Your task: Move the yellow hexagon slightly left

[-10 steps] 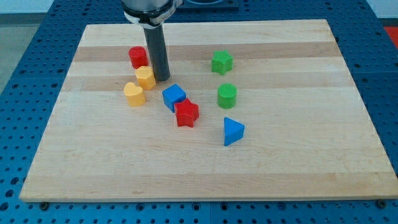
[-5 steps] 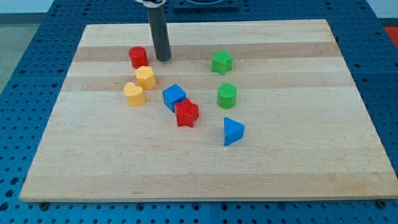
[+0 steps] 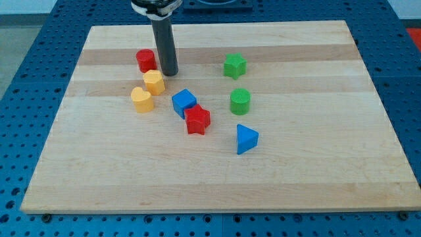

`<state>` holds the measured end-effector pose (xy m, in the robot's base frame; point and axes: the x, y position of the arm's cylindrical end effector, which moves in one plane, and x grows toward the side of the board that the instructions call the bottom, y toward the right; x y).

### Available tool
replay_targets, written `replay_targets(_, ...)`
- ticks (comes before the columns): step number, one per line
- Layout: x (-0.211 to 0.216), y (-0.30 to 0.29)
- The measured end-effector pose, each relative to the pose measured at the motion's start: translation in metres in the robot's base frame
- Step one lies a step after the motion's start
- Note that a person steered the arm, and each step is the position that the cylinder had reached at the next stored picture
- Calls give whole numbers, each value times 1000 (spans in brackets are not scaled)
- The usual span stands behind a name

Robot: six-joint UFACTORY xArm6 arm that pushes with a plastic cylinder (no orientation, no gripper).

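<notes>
blue triangle (image 3: 247,139) nearest, then red star (image 3: 197,120) touching blue cube (image 3: 184,103); yellow heart (image 3: 141,99), yellow hexagon (image 3: 154,81) left-centre on desk (image 3: 316,178); my tip (image 3: 170,74) just right-above hexagon, beside red cylinder (image 3: 146,60); no pincer on rod

My tip (image 3: 170,74) rests on the desk (image 3: 316,171) toward its top-left corner, just right of the red block (image 3: 146,60). The yellow hexagon (image 3: 154,82) sits just below-left of it, beside the yellow heart (image 3: 141,100).
</notes>
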<state>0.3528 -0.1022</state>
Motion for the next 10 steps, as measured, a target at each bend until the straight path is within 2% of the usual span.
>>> replay_targets(5, 16, -5)
replay_targets(9, 14, -56)
replay_targets(10, 40, -40)
